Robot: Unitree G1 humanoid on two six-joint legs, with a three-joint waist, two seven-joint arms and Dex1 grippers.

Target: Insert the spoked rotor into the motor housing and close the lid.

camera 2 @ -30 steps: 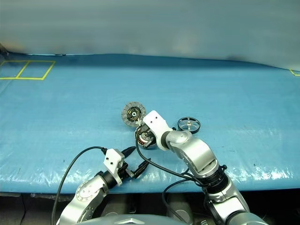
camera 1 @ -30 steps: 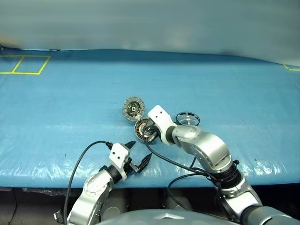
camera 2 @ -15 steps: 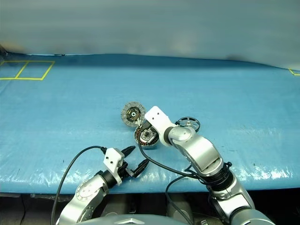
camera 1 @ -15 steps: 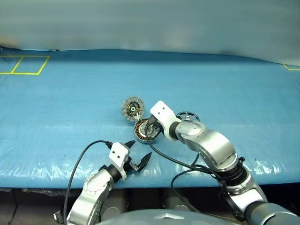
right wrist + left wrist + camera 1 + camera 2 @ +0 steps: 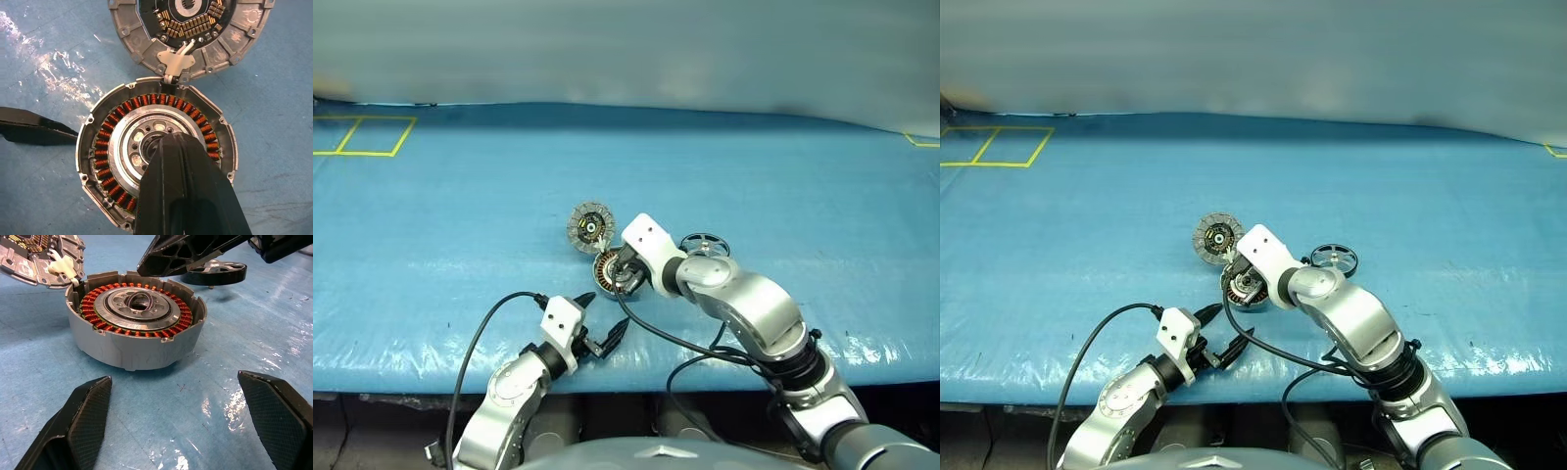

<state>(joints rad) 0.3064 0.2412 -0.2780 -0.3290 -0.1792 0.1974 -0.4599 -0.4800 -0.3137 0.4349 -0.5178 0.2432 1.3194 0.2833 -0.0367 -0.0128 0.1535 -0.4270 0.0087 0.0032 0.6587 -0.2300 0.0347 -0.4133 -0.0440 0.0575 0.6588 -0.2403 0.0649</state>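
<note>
My right fingers [image 5: 188, 161] are pressed together and carry nothing. Their tips hang directly over the dark centre of the motor housing [image 5: 134, 328]; I cannot tell whether they touch the hub. My left fingers [image 5: 90, 413] stand wide apart and empty, low over the bench [image 5: 460, 196], with the housing just ahead of them and left of the gap's centre.

The housing sits open on the bench, copper windings exposed. The lid [image 5: 190, 34] is propped at a steep tilt on the far side of my right fingertips, ribbed inner face showing, joined to the housing's edge by a short white link. The spoked rotor [image 5: 1334, 259] rests on the bench beyond the outer side of my right arm, apart from the housing and not in either hand.

Findings on risk:

1. Insertion has not begun. The rotor must be collected first, and my right fingers are closed over the housing, not near the rotor.
2. Closed tips this close to the bore could scrape the windings or nudge the loose housing across the slick blue sheet.
3. Any push on the housing would strain the link at the lid, which looks slight.
4. The rotor is thin-spoked and lies flat; a pinch on its rim may slip, and a tilted entry would probably jam the shaft against the hub.
5. My right arm sits between the rotor and the housing, so a careless swing could knock the rotor away.
</note>
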